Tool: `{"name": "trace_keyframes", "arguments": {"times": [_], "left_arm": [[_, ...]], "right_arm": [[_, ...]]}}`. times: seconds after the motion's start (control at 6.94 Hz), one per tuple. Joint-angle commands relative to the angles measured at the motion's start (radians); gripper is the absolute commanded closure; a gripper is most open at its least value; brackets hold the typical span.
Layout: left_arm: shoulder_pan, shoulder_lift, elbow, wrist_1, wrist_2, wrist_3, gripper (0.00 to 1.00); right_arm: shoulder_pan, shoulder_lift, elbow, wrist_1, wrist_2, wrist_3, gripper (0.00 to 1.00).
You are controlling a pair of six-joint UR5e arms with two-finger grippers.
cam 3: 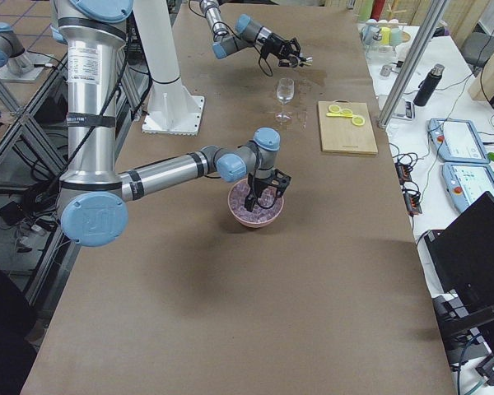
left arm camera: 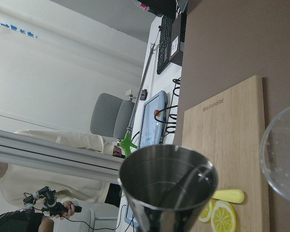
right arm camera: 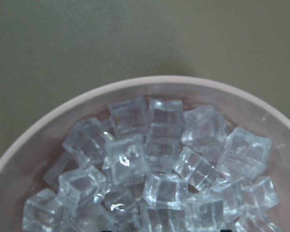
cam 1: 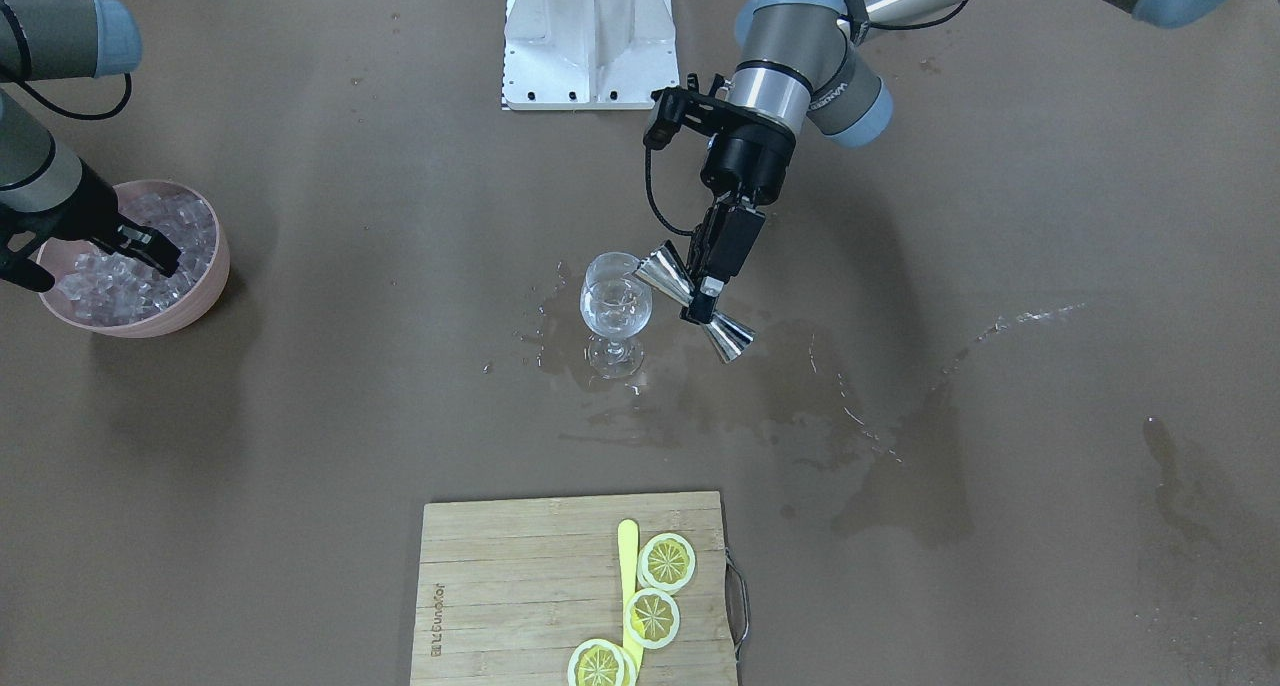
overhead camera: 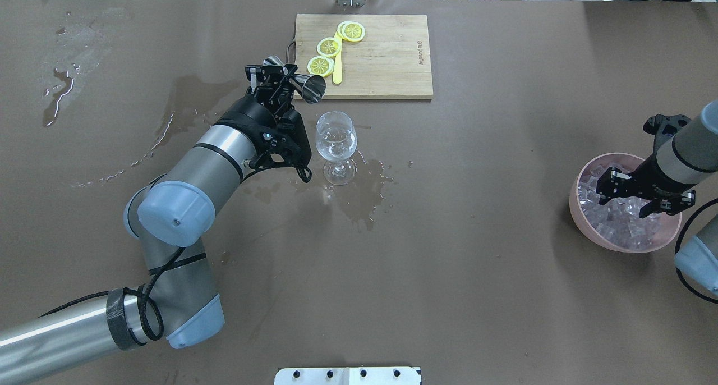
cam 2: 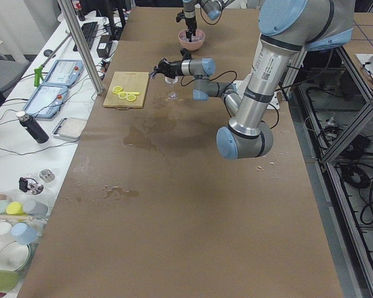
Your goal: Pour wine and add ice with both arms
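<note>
A clear wine glass (cam 1: 615, 306) stands mid-table with a little clear wine (overhead camera: 335, 145) in its bowl. My left gripper (cam 1: 712, 288) is shut on the waist of a steel jigger (cam 1: 665, 271), tilted with one mouth at the glass's rim. It also shows in the overhead view (overhead camera: 307, 86) and at the lower middle of the left wrist view (left arm camera: 169, 179), the glass's rim (left arm camera: 280, 159) beside it. My right gripper (overhead camera: 631, 201) is open, its fingers down among the ice cubes (right arm camera: 154, 159) in a pink bowl (cam 1: 215, 281).
Spilled liquid (cam 1: 700, 386) darkens the table around and beyond the glass. A bamboo cutting board (cam 1: 520, 586) with lemon slices (cam 1: 667, 562) and a yellow tool lies at the operators' edge. A white bracket (cam 1: 590, 36) stands at the robot's base.
</note>
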State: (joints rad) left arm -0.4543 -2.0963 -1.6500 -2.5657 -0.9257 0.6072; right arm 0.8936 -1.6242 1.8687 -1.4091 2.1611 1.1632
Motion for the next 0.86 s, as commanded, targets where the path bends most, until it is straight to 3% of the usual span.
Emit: {"name": "trace_keyframes", "arguments": {"times": [0.0,0.29,0.72], "left_arm": [[0.002,-0.002,0.001,0.024,0.018,0.011,1.0],[0.005,-0.008,0.001,0.03,0.027,0.046,1.0],[0.019,-0.013,-0.002,0.059,0.066,0.066,1.0]], "right_arm": [[-0.002,-0.003,-0.022,0.025,-0.001,-0.002,0.38],[-0.002,0.009,-0.022,0.027,-0.001,-0.005,0.8],[0.017,0.012,0.009,0.025,-0.001,-0.004,0.84]]}}
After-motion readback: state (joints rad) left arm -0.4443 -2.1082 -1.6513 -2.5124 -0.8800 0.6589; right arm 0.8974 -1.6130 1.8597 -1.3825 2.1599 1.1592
